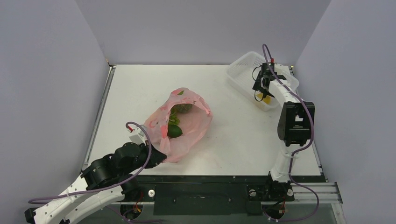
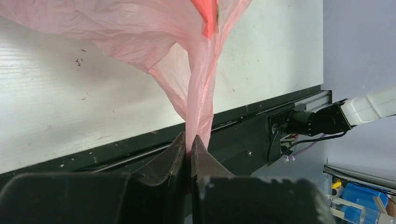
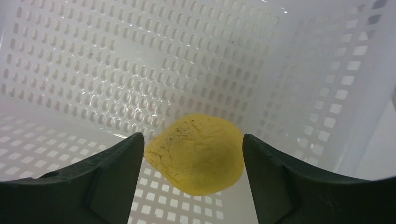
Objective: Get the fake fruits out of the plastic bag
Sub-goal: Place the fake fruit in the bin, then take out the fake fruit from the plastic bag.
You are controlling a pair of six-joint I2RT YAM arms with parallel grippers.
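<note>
"Where's the plastic bag point(image 1: 187, 126)?"

"On the tabletop point(image 1: 243, 135), left of the middle, pink and crinkled, with its mouth gaping upwards. The left pincer point(image 2: 190, 140) is closed tight on a twisted strip of its film at the near corner, which is pulled into a taut cone."

"Is there fruit inside?"

"Yes. A dark green oval point(image 1: 175, 131) lies near the middle of the opening. A light-green leafy piece point(image 1: 173, 119) is just behind it, and a grey-green melon point(image 1: 183, 108) sits at the far rim. I can't make out anything else in there."

"And the right arm?"

"It's reaching into the white perforated basket point(image 1: 243, 65) at the far right corner, well apart from the bag. The right pincer point(image 3: 192, 144) has its fingers spread, with the yellow lemon point(image 3: 196, 156) between them, low in the basket. From the wrist view, a sliver of gap seems to show on each side of the lemon, so I'd say it isn't squeezed."

"Is the lemon resting on the basket floor?"

"I can't tell from here."
</note>
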